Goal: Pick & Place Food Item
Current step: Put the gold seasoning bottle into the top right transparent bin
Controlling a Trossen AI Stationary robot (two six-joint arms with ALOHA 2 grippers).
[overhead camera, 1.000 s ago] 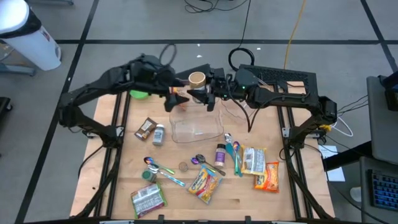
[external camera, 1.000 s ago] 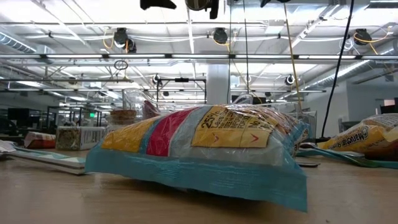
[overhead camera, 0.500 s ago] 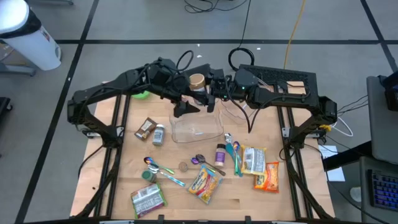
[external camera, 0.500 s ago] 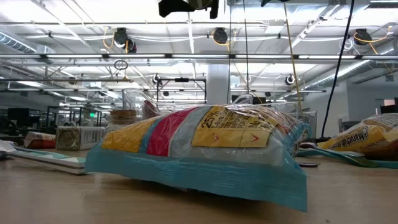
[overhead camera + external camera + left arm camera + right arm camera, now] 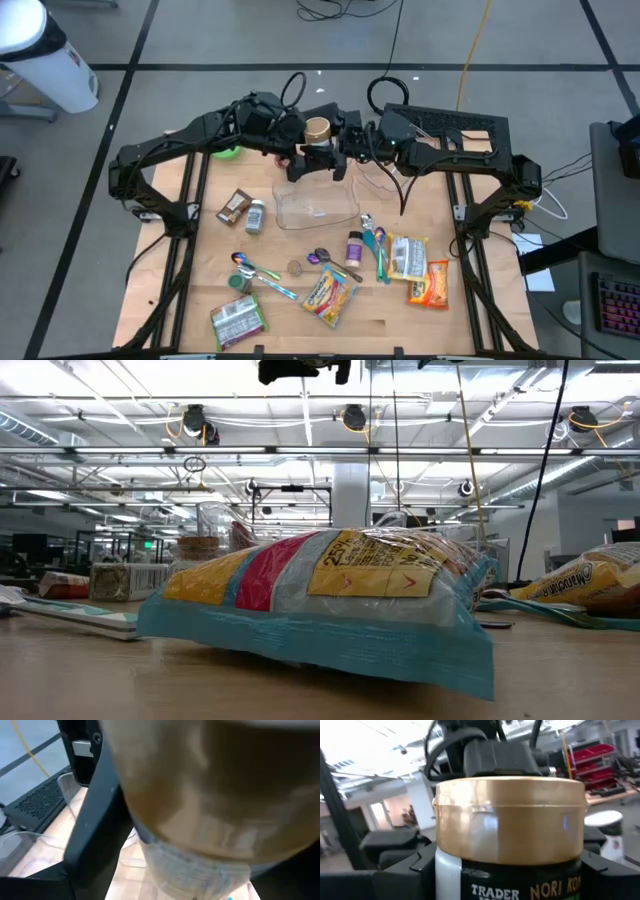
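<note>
Here, at upper centre of the high view, the right gripper [image 5: 334,150] holds the gold-lidded jar [image 5: 317,128] above the clear tray [image 5: 316,208] while the left gripper [image 5: 301,157] spreads wide around it, apparently mid-handover; next, I judge, the left should close.

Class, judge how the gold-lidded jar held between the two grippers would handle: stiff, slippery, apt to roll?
The jar looks rigid, so it probably won't deform. Its smooth gold lid may be slippery. Being round, it would likely roll if laid sideways.
</note>
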